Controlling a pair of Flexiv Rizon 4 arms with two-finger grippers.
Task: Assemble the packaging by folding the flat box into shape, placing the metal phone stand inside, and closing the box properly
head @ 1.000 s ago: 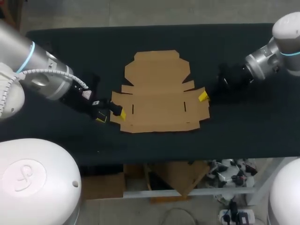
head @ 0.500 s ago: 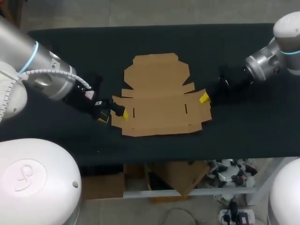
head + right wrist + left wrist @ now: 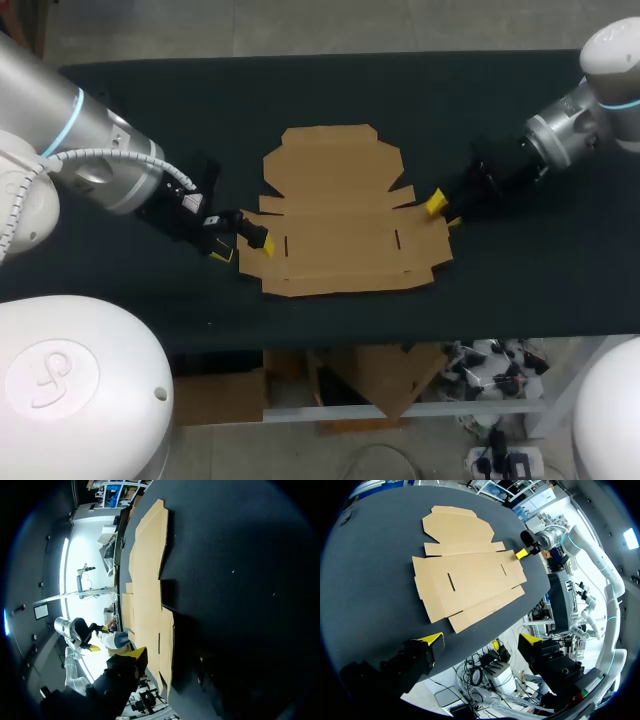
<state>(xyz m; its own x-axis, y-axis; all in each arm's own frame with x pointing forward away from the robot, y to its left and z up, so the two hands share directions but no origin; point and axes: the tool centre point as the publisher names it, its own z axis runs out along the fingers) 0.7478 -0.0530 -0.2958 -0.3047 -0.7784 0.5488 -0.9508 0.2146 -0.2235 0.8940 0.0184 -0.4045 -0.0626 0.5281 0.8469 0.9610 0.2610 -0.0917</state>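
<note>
The flat brown cardboard box (image 3: 340, 210) lies unfolded in the middle of the black table, its lid flap pointing to the far side. My left gripper (image 3: 243, 249) stands open at the box's left edge, one yellow tip over the side flap. In the left wrist view the box (image 3: 465, 575) lies ahead of the open fingers (image 3: 435, 639). My right gripper (image 3: 444, 212) is open at the box's right edge, one tip on the corner flap, the other just off it. In the right wrist view the flap (image 3: 166, 645) lies beside the yellow finger (image 3: 137, 655). No phone stand shows.
The black table (image 3: 140, 110) reaches well beyond the cardboard to the far side and to both sides. Its near edge (image 3: 400, 335) runs a short way in front of the box.
The cardboard has slid toward the table's near edge. My right gripper has opened, and its second yellow tip now shows. The left gripper has hardly moved.
</note>
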